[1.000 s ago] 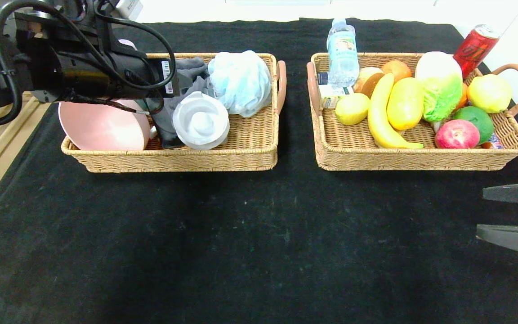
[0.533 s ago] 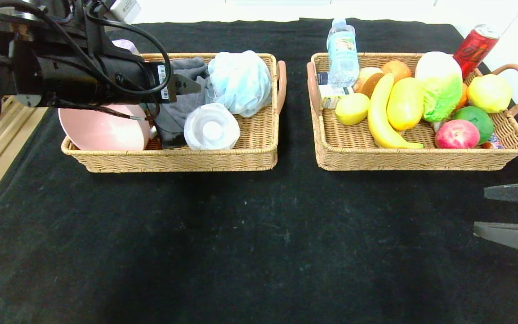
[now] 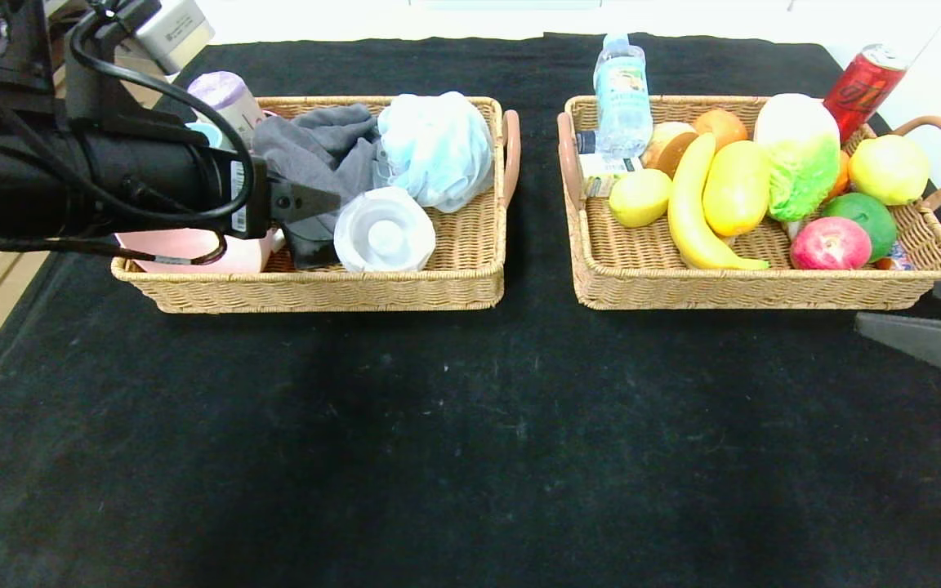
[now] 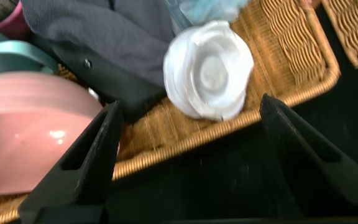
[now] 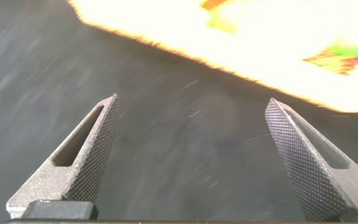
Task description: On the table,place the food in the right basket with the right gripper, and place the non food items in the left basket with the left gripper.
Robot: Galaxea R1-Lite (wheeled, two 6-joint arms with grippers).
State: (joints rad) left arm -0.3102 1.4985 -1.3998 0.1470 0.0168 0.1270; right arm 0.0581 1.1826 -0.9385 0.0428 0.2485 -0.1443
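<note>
The yellow lemon (image 3: 639,198), speckled yellow-orange fruit (image 3: 737,188) and clear bottle (image 3: 622,96) lie inside the right basket (image 3: 764,290). Left gripper (image 4: 188,140), fingers spread and empty, hovers over the left basket (image 3: 323,292); right gripper (image 5: 191,155), also spread, hangs near the right basket's front corner.

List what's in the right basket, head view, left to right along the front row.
Lemon → banana → yellow-orange fruit → cabbage → red apple → green fruit.

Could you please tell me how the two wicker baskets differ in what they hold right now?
The left basket holds non-food: a pink bowl, grey cloth, blue bath puff and white round item; the right basket holds food, including a banana and lemon. The left gripper is above the left basket; none is above the right. Both are tan trays with brown handles.
</note>
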